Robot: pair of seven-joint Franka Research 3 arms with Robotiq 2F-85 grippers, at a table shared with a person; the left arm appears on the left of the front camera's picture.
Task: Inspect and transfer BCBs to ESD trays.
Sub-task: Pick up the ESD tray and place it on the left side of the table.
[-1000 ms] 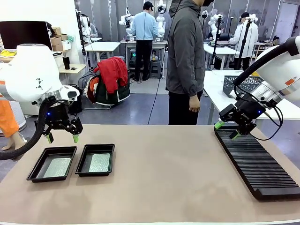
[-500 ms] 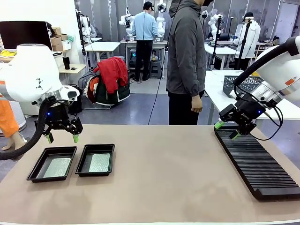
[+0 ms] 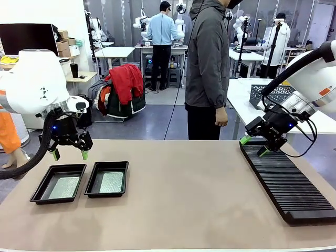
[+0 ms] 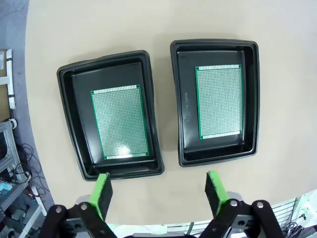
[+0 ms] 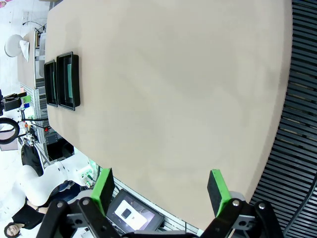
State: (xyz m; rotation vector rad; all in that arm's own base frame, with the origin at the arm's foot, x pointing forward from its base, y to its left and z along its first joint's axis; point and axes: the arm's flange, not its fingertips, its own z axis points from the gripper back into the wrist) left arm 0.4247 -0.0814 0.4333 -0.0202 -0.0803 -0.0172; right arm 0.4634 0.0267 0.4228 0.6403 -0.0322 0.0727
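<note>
Two black ESD trays sit side by side at the table's left, one (image 3: pixel 58 183) outer and one (image 3: pixel 107 179) inner. Each holds a flat green PCB, seen from above as one board (image 4: pixel 119 122) and another (image 4: pixel 219 101). My left gripper (image 3: pixel 69 154) hangs open above the trays' far edge, nothing between its green pads (image 4: pixel 102 190). My right gripper (image 3: pixel 254 146) stands open over the far end of the slotted rack, its fingertips (image 5: pixel 217 188) empty.
A long black ribbed rack (image 3: pixel 286 181) runs along the table's right side. A person in a grey jacket (image 3: pixel 208 63) stands at the far edge. A grey wire basket (image 3: pixel 273 94) sits on the white table behind.
The person's hand and body shifted slightly. Both arms and the trays stay where they were.
</note>
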